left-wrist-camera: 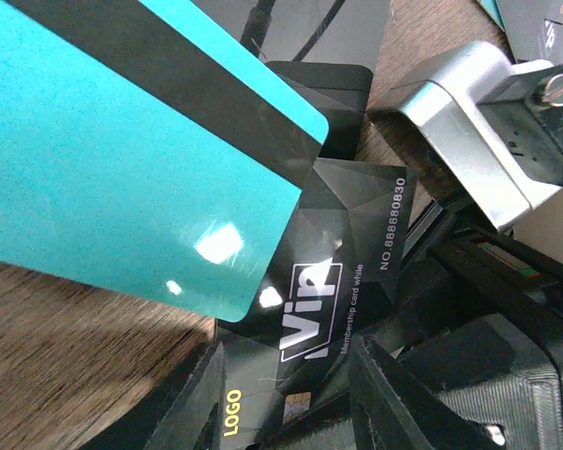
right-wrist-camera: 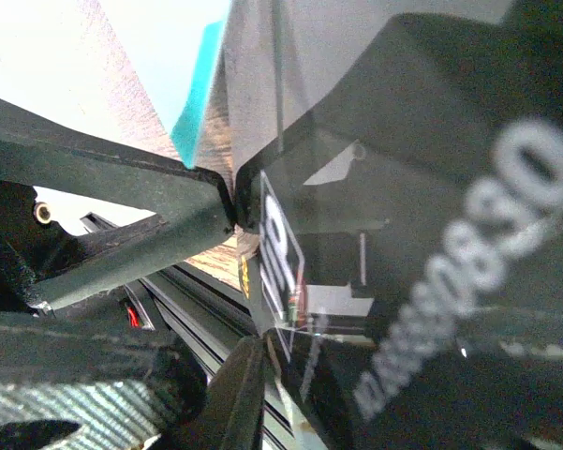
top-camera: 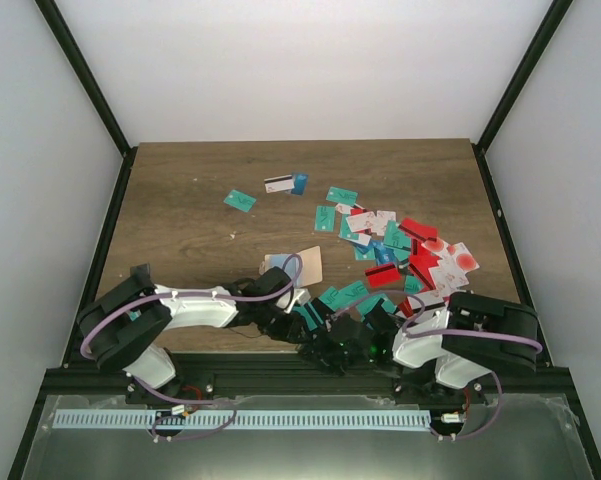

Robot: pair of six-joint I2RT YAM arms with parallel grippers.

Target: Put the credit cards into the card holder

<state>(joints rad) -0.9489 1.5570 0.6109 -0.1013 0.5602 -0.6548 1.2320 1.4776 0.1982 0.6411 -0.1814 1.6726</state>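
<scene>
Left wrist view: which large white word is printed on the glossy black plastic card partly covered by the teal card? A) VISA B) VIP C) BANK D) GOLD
B: the glossy black plastic card reads VIP in white letters, next to the teal plastic card with a dark stripe.

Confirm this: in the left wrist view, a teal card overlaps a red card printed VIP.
Wrong in one respect: the VIP card is black, not red. The teal card does overlap it, as the left wrist view shows.

teal black-striped card [left-wrist-camera: 122, 187], black VIP card [left-wrist-camera: 351, 253]
</scene>
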